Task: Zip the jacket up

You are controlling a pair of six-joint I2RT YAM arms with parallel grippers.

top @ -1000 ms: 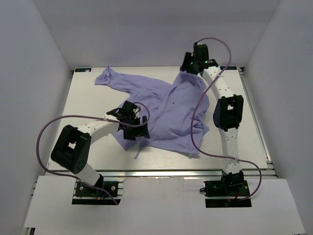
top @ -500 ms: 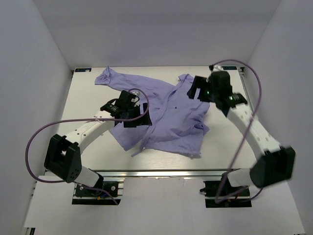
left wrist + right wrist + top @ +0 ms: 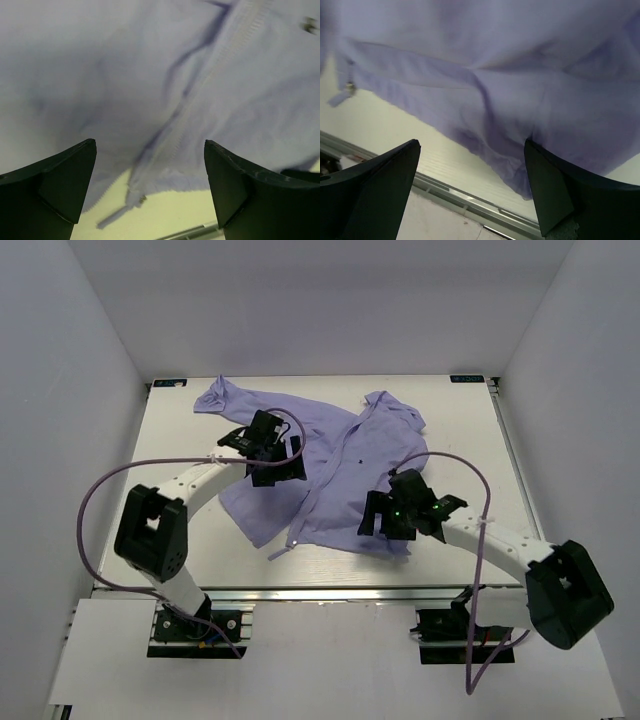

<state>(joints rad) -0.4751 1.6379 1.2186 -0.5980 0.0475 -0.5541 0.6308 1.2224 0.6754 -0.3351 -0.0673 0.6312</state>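
Found jacket (image 3: 345, 460) spread wrinkled on table (image 3: 480, 440), hem close to near edge (wide margins at left and right). Noted left gripper (image 3: 270, 462) over left panel, right gripper (image 3: 393, 520) over near hem, both spread apart, empty.

Overhead view is bright and sharp, with even diffuse light off the white walls and faint soft shadows under the arms on the worktop (image 3: 470, 440). Both wrist views are soft: the jacket (image 3: 100, 75) is blurred and shaded. The left claw (image 3: 150, 144) and right claw (image 3: 472, 142) are near-black, underexposed.
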